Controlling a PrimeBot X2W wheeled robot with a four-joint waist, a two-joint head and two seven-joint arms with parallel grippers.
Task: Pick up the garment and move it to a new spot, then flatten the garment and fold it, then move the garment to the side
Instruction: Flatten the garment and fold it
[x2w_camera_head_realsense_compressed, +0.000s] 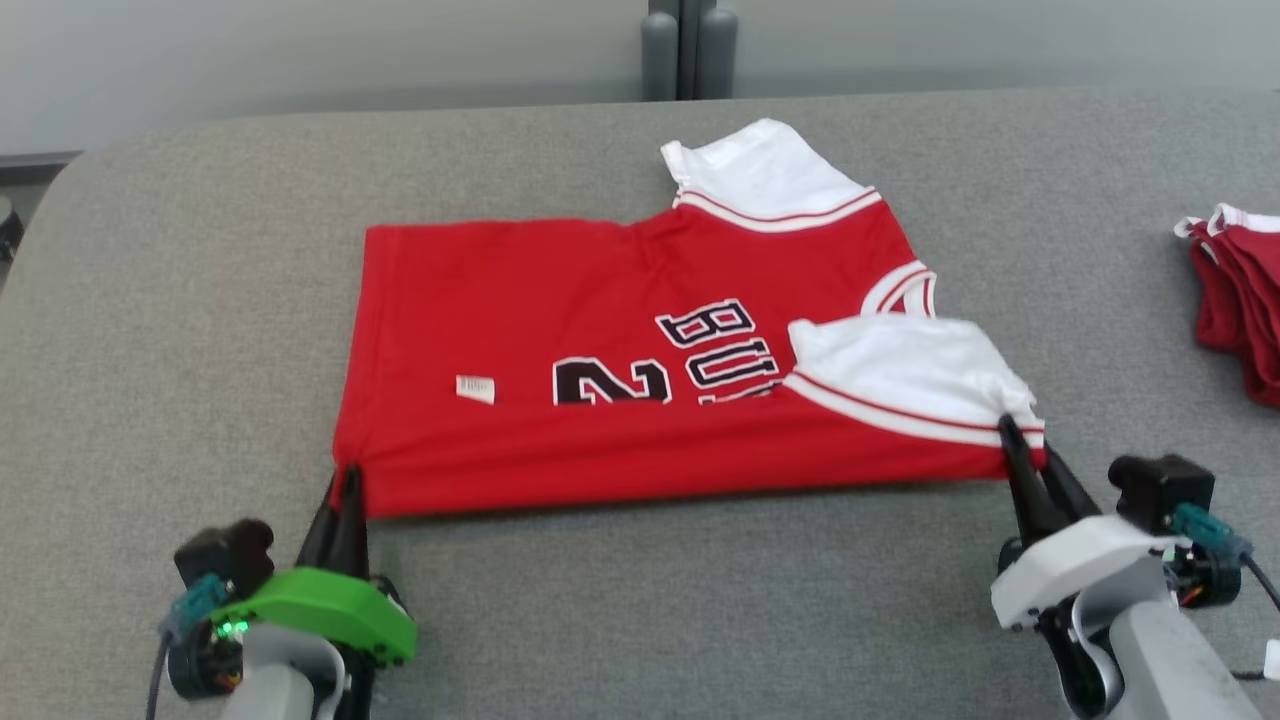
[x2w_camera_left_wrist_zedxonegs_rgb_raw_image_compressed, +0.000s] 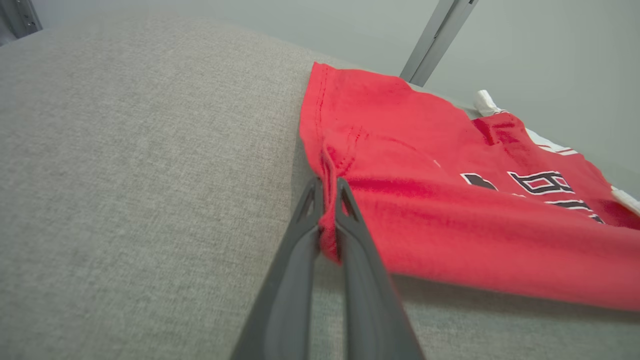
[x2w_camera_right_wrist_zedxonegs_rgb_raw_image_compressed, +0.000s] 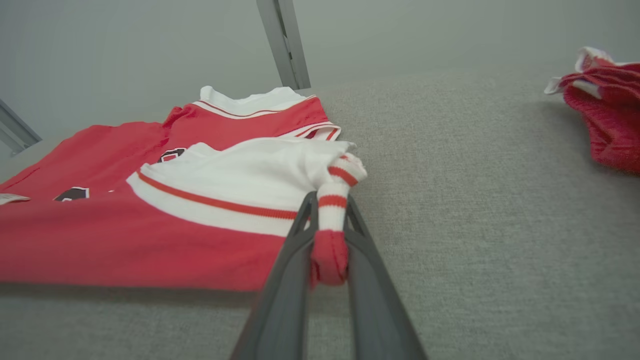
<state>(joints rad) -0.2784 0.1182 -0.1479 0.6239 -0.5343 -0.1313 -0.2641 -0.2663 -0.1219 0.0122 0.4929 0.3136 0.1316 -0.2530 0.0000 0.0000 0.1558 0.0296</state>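
Red garment (x2w_camera_head_realsense_compressed: 600, 330) clamped by left pincer (x2w_camera_head_realsense_compressed: 350, 478) and right pincer (x2w_camera_head_realsense_compressed: 1012, 432); red pile (x2w_camera_head_realsense_compressed: 1240, 300) well apart.

Grey fabric tabletop (x2w_camera_head_realsense_compressed: 620, 620), pale wall (x2w_camera_head_realsense_compressed: 300, 50)

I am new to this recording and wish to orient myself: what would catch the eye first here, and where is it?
A red basketball jersey with white sleeves and black lettering lies across the middle of the grey table. The left gripper is shut on its near left corner, the right gripper on its near right corner beside a white sleeve. A second red garment lies at the table's right side.
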